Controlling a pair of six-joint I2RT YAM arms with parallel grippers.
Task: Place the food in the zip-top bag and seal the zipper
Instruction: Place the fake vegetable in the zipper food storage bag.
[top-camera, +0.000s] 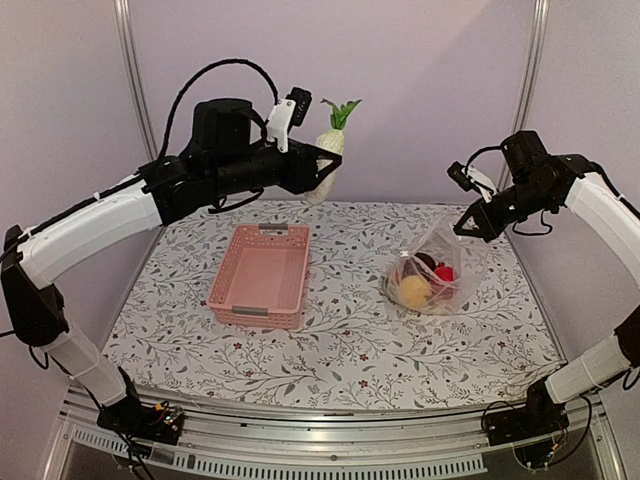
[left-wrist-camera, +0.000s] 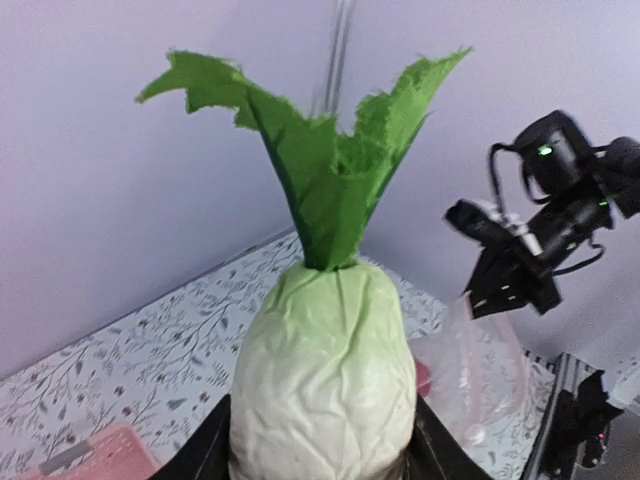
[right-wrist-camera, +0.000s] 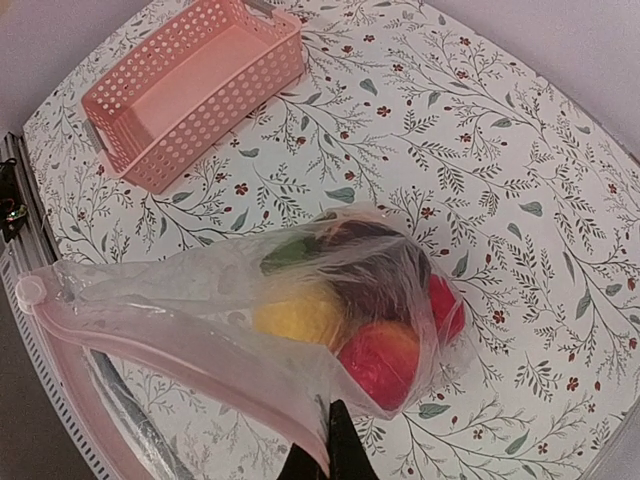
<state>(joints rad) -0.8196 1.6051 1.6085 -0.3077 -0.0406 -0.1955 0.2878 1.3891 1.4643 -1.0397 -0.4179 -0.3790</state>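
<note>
My left gripper (top-camera: 318, 172) is shut on the white radish (top-camera: 328, 160) with green leaves and holds it high above the back of the table; the radish fills the left wrist view (left-wrist-camera: 325, 390). The clear zip-top bag (top-camera: 432, 268) lies right of centre. It holds a yellow piece (top-camera: 414, 290), red pieces (top-camera: 444, 273) and a dark purple piece (top-camera: 425, 261). My right gripper (top-camera: 468, 226) is shut on the bag's mouth edge and lifts it. In the right wrist view the bag (right-wrist-camera: 200, 300) hangs from my gripper (right-wrist-camera: 330, 455), with the pinkish zipper strip (right-wrist-camera: 170, 355) along the mouth.
A pink slatted basket (top-camera: 262, 275) stands left of centre with nothing in it, also in the right wrist view (right-wrist-camera: 190, 85). The table has a floral cloth (top-camera: 330, 350). Metal frame posts (top-camera: 133, 75) stand at the back corners.
</note>
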